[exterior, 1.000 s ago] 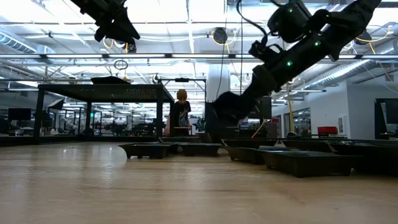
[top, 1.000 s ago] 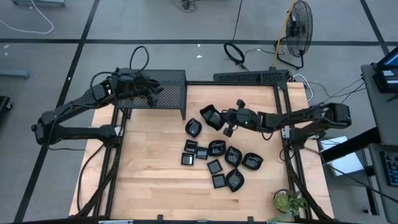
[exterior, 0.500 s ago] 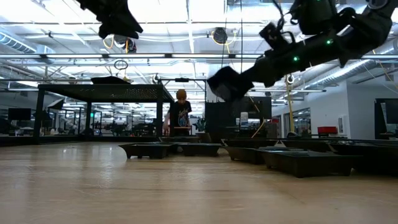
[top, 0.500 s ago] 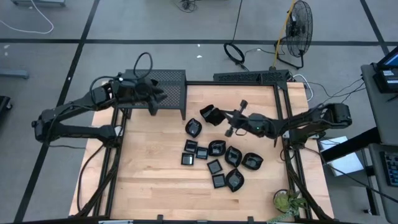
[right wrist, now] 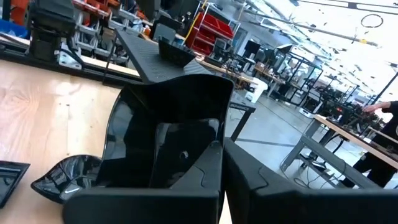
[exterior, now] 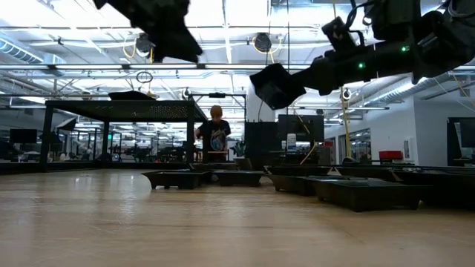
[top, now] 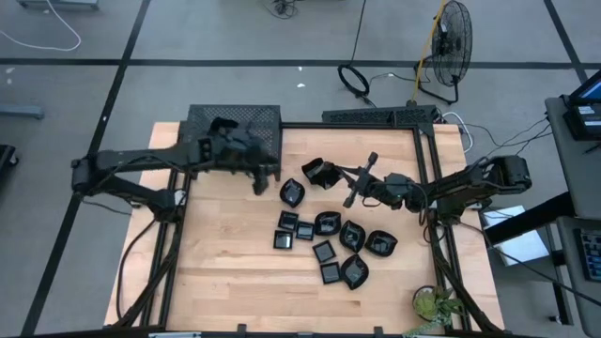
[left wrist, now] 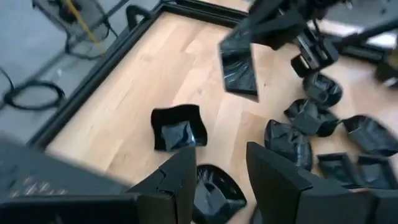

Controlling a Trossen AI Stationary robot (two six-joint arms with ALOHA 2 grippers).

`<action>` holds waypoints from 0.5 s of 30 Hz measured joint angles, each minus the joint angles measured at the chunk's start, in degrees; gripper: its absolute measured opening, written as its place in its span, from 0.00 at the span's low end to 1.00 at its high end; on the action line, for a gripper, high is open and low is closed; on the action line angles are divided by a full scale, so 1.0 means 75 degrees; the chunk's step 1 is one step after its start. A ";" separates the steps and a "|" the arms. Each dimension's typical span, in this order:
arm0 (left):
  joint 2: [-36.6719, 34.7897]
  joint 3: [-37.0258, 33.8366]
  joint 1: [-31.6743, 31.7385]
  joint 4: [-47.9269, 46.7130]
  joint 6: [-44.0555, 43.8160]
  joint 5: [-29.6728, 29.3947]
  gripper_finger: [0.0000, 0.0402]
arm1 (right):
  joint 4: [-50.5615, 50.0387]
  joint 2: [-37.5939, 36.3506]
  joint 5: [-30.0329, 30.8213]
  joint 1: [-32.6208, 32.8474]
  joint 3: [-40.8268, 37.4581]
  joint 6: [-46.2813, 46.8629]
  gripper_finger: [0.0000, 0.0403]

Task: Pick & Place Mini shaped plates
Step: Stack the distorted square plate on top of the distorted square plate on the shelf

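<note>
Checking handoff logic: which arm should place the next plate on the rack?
Left. The right gripper already holds a square plate lifted off the table, facing the mesh rack. The left gripper hangs empty, jaws apart, near the mesh rack.

Both arms are matte black throughout, built of slim tubular links joined by chunkier rounded housings. The left arm (top: 141, 169), at the left of the high view, carries a black cable that loops over its blocky wrist. The right arm (top: 451, 186), at the right, ends its far link in a bulky rounded joint casing (the thickest part in sight). In the low view, small green indicator lights (exterior: 361, 65) glow along its forearm at upper right. In each wrist view, the fingers (left wrist: 273, 183) are broad, flat-faced dark plastic slabs with angular stepped edges.
</note>
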 joint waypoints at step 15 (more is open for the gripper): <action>0.2840 0.2577 -0.2145 0.0048 0.1321 -0.3570 0.64 | -0.0055 -0.0003 0.0217 -0.0049 0.0000 0.0041 0.00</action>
